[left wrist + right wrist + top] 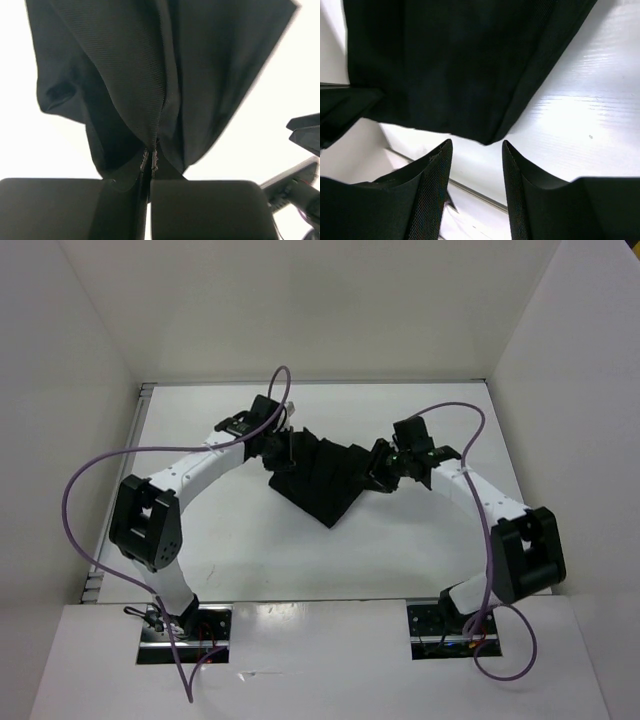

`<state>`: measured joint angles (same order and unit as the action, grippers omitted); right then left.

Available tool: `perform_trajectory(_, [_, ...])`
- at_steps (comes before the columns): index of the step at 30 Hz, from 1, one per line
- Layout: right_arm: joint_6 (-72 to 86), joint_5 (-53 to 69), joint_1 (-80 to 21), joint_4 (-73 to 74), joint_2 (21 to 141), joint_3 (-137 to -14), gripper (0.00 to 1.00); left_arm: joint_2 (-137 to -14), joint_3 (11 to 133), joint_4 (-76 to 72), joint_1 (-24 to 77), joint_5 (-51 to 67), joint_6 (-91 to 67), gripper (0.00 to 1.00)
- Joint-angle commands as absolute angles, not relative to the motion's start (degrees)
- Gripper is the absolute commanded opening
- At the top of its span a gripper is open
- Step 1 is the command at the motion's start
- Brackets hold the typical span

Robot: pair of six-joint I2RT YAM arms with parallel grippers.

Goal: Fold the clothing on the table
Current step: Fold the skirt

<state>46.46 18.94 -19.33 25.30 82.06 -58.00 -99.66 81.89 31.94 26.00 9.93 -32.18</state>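
Cloth: The black cloth (325, 478) is held up by its left end over the tabletop (300, 560), near the middle and a bit toward the far wall. One pointy corner aims at the near edge.
Long way: Its long side runs left to right, from one claw to the other.
Left claw: The left claw (277, 447) is squeezed tight on the left end of the cloth. In its own camera the fabric is pinched between the jaws and bunches up from there.
Right claw: The right claw (476, 147) is partly open and has nothing in it.
Where the cloth is from it: In the right wrist view, a corner of the cloth sits just past the tips, in line with the gap but not inside it.
Nearer arm: Each arm is at its own end. The right arm is the one next to the free end.
Next move, a guess: The right claw likely needs to slide forward onto that corner and close. Then both ends could be folded over.
Watch out: The edge is thin and soft, so it may slip out.
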Motion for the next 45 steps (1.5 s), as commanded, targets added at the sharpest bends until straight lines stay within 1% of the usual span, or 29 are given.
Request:
perform_trajectory(1, [43.6,20.4,-22.0,26.9,86.8,-61.3,0.5,-101.9,79.0,32.1,26.0,5.5,-34.3,0.0])
perform_trajectory(4, [42.5,20.4,-23.7,26.2,91.5,-64.7,0.49,-102.5,78.5,32.1,25.5,1.9,-34.8,0.0])
perform_trajectory(7, [41.3,21.7,-25.1,25.7,96.7,-69.0,0.46,-103.0,78.5,31.6,23.6,1.1,-34.8,0.0])
perform_trajectory(11, [40.7,22.2,-27.2,25.7,102.5,-71.1,0.46,-103.0,77.9,31.6,20.7,-0.4,-35.4,0.0])
perform_trajectory(18, [39.0,22.8,-27.8,26.9,110.2,-74.1,0.45,-108.5,76.0,29.1,17.5,-1.8,-36.5,0.0])
perform_trajectory(19, [39.0,22.8,-27.8,26.9,110.7,-74.8,0.45,-109.1,76.0,27.9,16.9,-1.1,-37.0,0.05])
perform_trajectory(20, [39.0,22.8,-27.8,27.5,111.5,-74.8,0.45,-109.7,76.0,27.3,16.9,0.4,-37.0,0.25])
perform_trajectory(22, [38.5,22.2,-27.8,28.2,112.4,-76.1,0.45,-110.5,76.6,25.8,15.8,1.5,-37.5,0.31])
perform_trajectory(23, [37.9,21.7,-27.8,28.2,112.4,-76.1,0.45,-110.5,77.2,25.2,15.8,1.5,-37.5,0.4])
perform_trajectory(24, [37.9,21.2,-27.8,28.9,112.9,-76.6,0.45,-110.5,77.2,24.4,15.1,1.5,-38.1,0.67])
perform_trajectory(25, [37.9,21.2,-27.8,29.6,112.9,-76.6,0.45,-110.5,77.8,24.3,15.1,0.5,-38.1,0.75])
perform_trajectory(28, [37.4,19.5,-27.8,30.3,112.9,-76.6,0.45,-108.9,80.7,26.0,13.9,-3.2,-38.1,0.9])
perform_trajectory(31, [36.8,17.9,-27.8,31.7,110.0,-76.6,0.45,-102.1,81.9,27.2,13.9,-6.0,-37.4,0.93])
perform_trajectory(33, [36.8,16.0,-27.8,31.7,105.4,-76.6,0.45,-96.6,81.3,26.5,13.9,-2.8,-35.0,0.94])
perform_trajectory(34, [36.8,15.0,-27.8,31.7,103.6,-76.0,0.45,-95.0,81.3,26.5,13.9,-0.7,-33.9,0.94])
perform_trajectory(35, [37.3,12.4,-27.8,31.7,99.2,-75.4,0.45,-93.6,80.4,25.9,13.9,5.0,-31.6,0.95])
perform_trajectory(36, [37.4,10.8,-27.8,31.7,97.0,-74.9,0.45,-91.2,78.9,25.9,13.9,8.2,-30.5,0.97])
perform_trajectory(37, [38.7,9.1,-27.8,31.7,94.8,-74.4,0.47,-90.0,77.7,25.9,13.9,11.0,-29.9,0.98])
perform_trajectory(38, [39.3,5.1,-27.8,31.7,92.5,-72.8,0.47,-88.9,76.1,25.4,13.9,13.2,-29.9,1.0])
perform_trajectory(39, [40.7,3.4,-27.3,31.7,88.3,-71.7,0.48,-85.7,71.3,24.8,13.9,15.7,-29.9,1.0])
perform_trajectory(41, [42.1,-1.0,-27.2,31.7,84.0,-67.2,0.48,-79.6,65.4,22.3,13.9,17.2,-31.8,1.0])
perform_trajectory(43, [44.9,-1.9,-27.2,29.3,77.5,-60.9,0.49,-75.5,57.0,20.6,13.9,17.8,-32.6,1.0])
perform_trajectory(45, [46.8,-2.5,-27.2,28.6,71.5,-56.9,0.49,-71.6,53.3,20.0,13.9,18.4,-33.5,1.0])
